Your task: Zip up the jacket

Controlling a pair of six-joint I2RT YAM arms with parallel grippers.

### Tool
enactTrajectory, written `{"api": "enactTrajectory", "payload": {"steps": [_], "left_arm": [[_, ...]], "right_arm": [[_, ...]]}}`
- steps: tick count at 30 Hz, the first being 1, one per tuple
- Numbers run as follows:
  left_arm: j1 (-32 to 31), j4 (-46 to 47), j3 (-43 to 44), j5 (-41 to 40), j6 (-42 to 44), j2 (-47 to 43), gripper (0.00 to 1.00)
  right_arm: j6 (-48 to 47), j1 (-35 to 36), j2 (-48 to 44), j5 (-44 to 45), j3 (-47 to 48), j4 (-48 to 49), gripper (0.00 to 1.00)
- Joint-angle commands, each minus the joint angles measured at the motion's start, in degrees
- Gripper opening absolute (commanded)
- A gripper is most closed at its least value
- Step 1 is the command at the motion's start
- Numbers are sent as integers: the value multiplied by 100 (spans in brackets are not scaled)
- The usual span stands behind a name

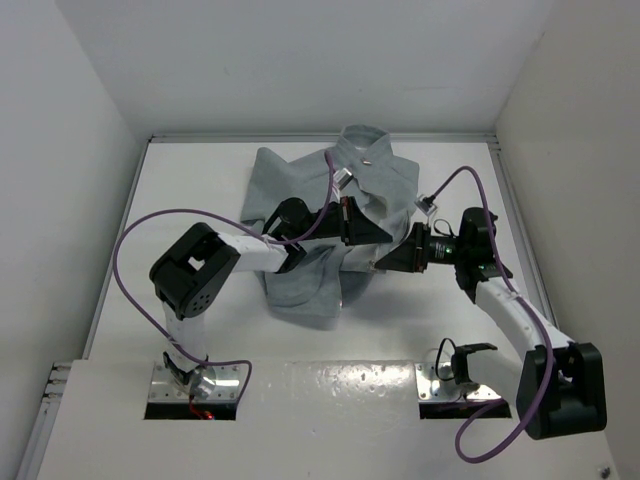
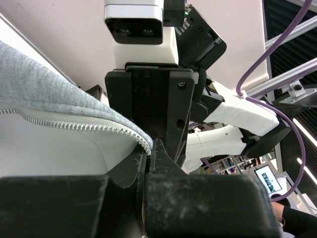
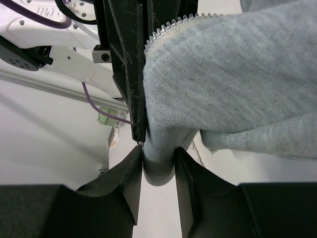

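Observation:
The light grey jacket (image 1: 300, 215) lies on the white table (image 1: 180, 180), collar at the far side. My left gripper (image 1: 375, 235) reaches across it from the left and is shut on the zipper edge (image 2: 99, 128) at the jacket's right front, where the teeth run into the closed jaws. My right gripper (image 1: 382, 262) comes from the right, just in front of the left one. It is part open around a fold of the grey fabric (image 3: 159, 163), right beside the left gripper's fingertips (image 3: 136, 99). The zipper teeth (image 3: 171, 27) show above. The two grippers almost touch.
The table is boxed in by white walls (image 1: 90, 110) at left, back and right. Purple cables (image 1: 150, 225) loop over both arms. A small white part of the right arm shows right of the jacket.

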Motion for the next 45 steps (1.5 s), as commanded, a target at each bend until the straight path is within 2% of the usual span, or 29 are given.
{"api": "enactTrajectory", "payload": {"steps": [1, 2, 3, 4, 7, 9, 11, 17, 22, 34, 38, 41, 45], "left_arm": [[61, 675, 34, -98, -43, -47, 0], [61, 675, 34, -98, -43, -47, 0], [61, 675, 34, -98, -43, -47, 0], [61, 675, 34, -98, -43, -47, 0], [61, 606, 34, -46, 9, -47, 0], [61, 527, 34, 7, 62, -47, 0], [8, 439, 34, 68, 141, -100, 0], [-220, 166, 34, 174, 379, -162, 0], [-273, 113, 34, 174, 502, -214, 0], [-212, 289, 393, 227, 247, -47, 0], [-212, 350, 447, 227, 195, 5, 0], [-212, 350, 447, 227, 195, 5, 0], [-264, 228, 324, 227, 439, -100, 0]], "right_arm": [[-116, 45, -114, -133, 255, -111, 32], [-142, 54, -114, -132, 272, -172, 32], [-186, 54, -114, -150, 273, -208, 39], [-204, 54, -122, -150, 290, -243, 41], [-300, 54, -166, -133, 308, -322, 36], [-274, 54, -175, -132, 308, -296, 36], [-213, 46, -149, -115, 317, -173, 41], [-38, 37, -17, -115, 431, 3, 41], [-63, 98, 18, -176, 457, 91, 36], [-897, 274, -236, -466, 317, -840, 35], [-1092, 292, -237, -458, 404, -1157, 30], [-1144, 300, -210, -414, 448, -1210, 22], [-1336, 301, -236, -247, 544, -1463, 4]]}}
